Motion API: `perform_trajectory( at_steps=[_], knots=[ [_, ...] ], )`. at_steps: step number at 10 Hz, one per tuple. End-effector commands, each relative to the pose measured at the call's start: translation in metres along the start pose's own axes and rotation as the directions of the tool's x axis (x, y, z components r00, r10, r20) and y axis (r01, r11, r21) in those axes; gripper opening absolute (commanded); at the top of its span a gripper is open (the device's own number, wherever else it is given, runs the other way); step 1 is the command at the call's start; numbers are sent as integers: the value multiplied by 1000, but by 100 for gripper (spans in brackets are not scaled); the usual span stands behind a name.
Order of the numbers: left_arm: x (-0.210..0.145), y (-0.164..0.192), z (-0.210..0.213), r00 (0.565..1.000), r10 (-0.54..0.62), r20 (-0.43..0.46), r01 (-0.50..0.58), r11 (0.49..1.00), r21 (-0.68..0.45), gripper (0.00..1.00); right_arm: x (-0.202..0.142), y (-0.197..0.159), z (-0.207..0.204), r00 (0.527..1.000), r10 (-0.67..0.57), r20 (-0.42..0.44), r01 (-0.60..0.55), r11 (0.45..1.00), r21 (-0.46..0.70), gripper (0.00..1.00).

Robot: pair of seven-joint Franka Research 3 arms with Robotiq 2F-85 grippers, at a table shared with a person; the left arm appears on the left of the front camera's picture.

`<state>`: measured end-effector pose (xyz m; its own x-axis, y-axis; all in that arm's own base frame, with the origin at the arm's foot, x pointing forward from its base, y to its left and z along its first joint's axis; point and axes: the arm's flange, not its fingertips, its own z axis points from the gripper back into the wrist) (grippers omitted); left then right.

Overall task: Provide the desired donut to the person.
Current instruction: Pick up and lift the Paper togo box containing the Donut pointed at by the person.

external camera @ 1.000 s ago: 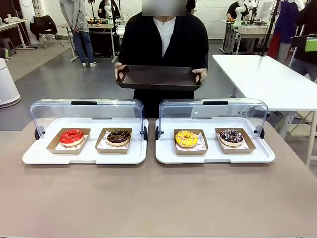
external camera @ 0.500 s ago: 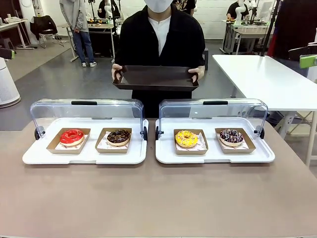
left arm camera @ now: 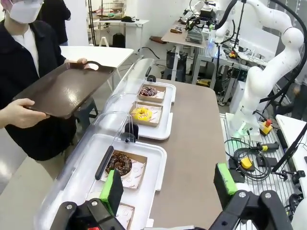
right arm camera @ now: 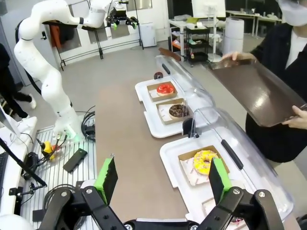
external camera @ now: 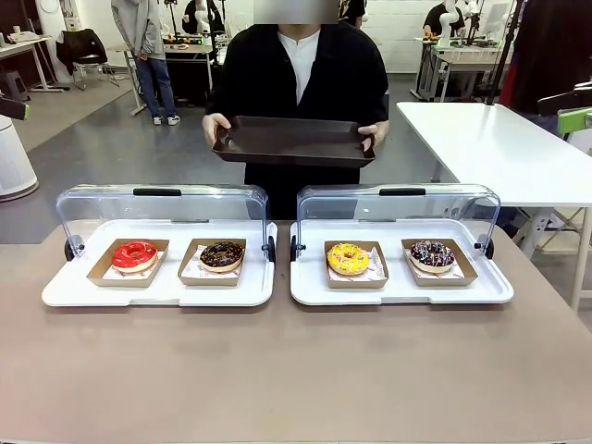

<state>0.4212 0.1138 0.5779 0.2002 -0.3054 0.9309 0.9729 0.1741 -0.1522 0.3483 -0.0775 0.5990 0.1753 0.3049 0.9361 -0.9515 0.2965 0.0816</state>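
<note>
While left gripper (left arm camera: 169, 184) and right gripper (right arm camera: 162, 179) gape empty, person (external camera: 268, 83) holding tray (external camera: 294, 141) slightly higher than before

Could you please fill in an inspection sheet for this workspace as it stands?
Surface: brown table, two white trays with clear lids raised.
Job's things: red donut, chocolate donut, yellow donut, sprinkled donut; person holds a dark tray.
Clutter: nothing seen.
Grippers: left gripper and right gripper open, holding nothing.
Cables: cables lying loose beyond the table's edge.
Surroundings: white table, bystander.
</note>
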Motion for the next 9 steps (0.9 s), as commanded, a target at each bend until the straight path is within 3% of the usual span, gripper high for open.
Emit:
perform_trajectory(
  at_steps=[1,9],
  knots=[
    [3,1,0,1000,-5,16,5,1000,-8,100,1,-1,0,1000,2,11,-2,1000,-3,100],
    [3,1,0,1000,-5,16,5,1000,-8,100,1,-1,0,1000,2,11,-2,1000,-3,100]
  ],
)
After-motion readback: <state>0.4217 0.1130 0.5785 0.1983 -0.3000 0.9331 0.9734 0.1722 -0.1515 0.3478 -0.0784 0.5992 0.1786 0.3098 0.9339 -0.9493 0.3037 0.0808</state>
